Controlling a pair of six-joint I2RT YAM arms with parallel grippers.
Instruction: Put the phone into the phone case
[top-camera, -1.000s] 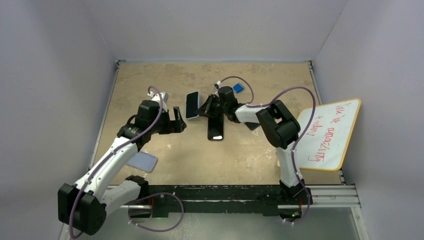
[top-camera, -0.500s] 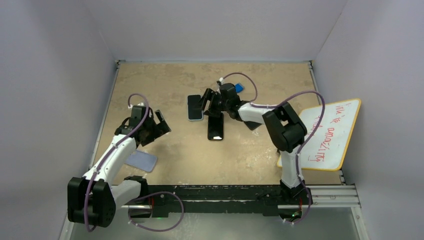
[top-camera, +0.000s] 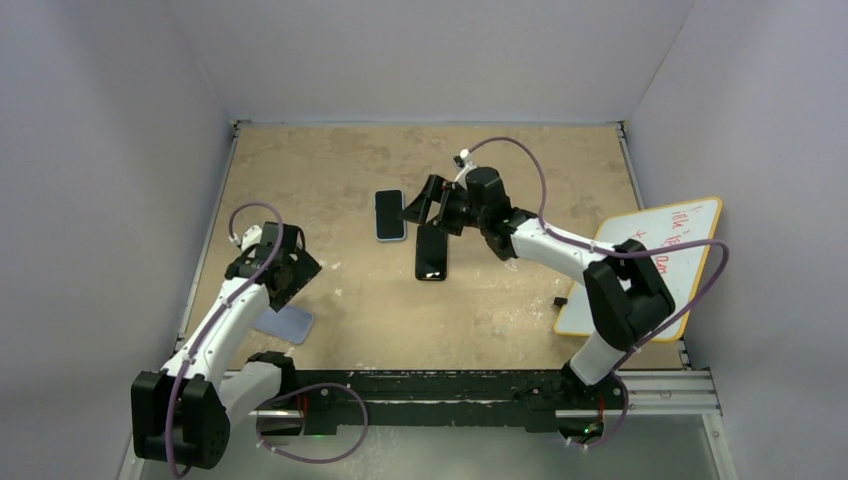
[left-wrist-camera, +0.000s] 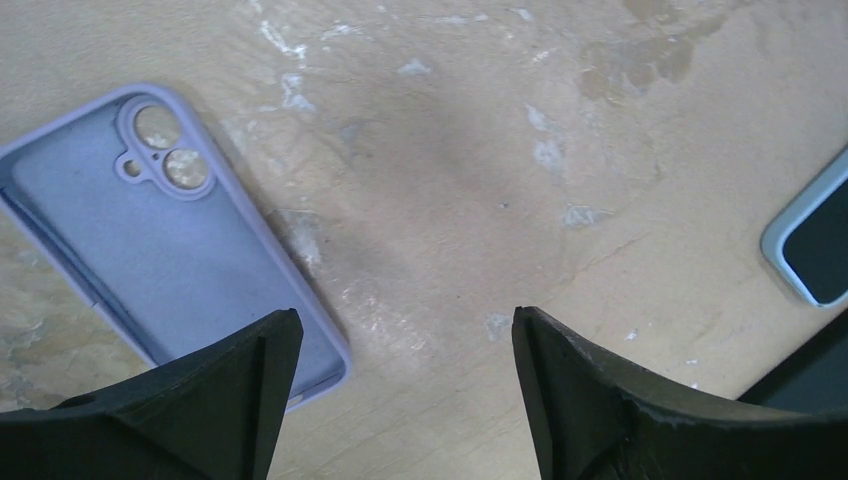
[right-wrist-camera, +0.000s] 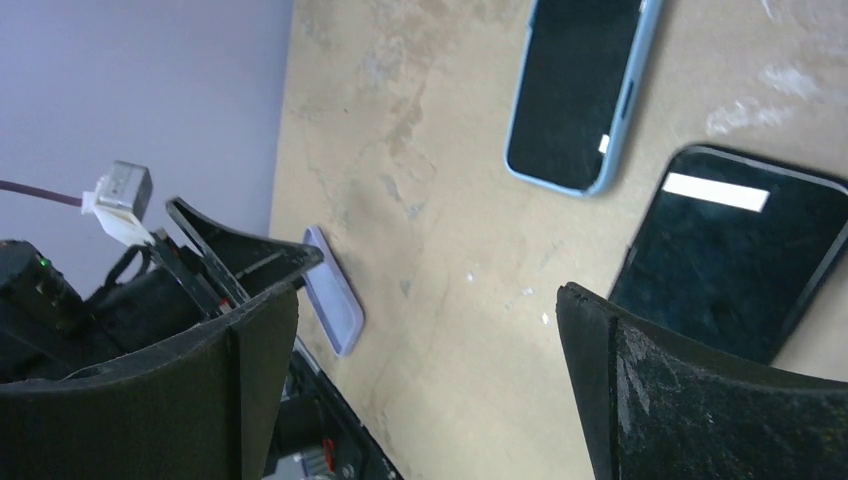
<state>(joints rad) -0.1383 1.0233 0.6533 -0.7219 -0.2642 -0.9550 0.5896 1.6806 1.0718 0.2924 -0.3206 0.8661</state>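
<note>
Two grippers both stand wide open and empty in the top view: the left gripper (top-camera: 292, 278) hangs at the left of the frame above the lavender phone case (top-camera: 288, 323), and the right gripper (top-camera: 421, 209) hovers at centre between the blue-edged phone (top-camera: 390, 215) and the black phone (top-camera: 432, 252), touching neither as far as can be seen. Both phones lie screen up, long axes running roughly top to bottom. Red handwriting covers the whiteboard (top-camera: 650, 265) at the right, too small to read. Left wrist view: the spread fingers (left-wrist-camera: 205, 400) grip nothing; the case (left-wrist-camera: 150, 235) lies hollow side up at the left, camera cutout toward the upper left, long axis slanting to the lower right. Right wrist view: the blue-edged phone (right-wrist-camera: 580, 90) sits at the top, the black phone (right-wrist-camera: 735, 265) just beside it at the right, and the case (right-wrist-camera: 335, 295) well apart, left of centre.
</note>
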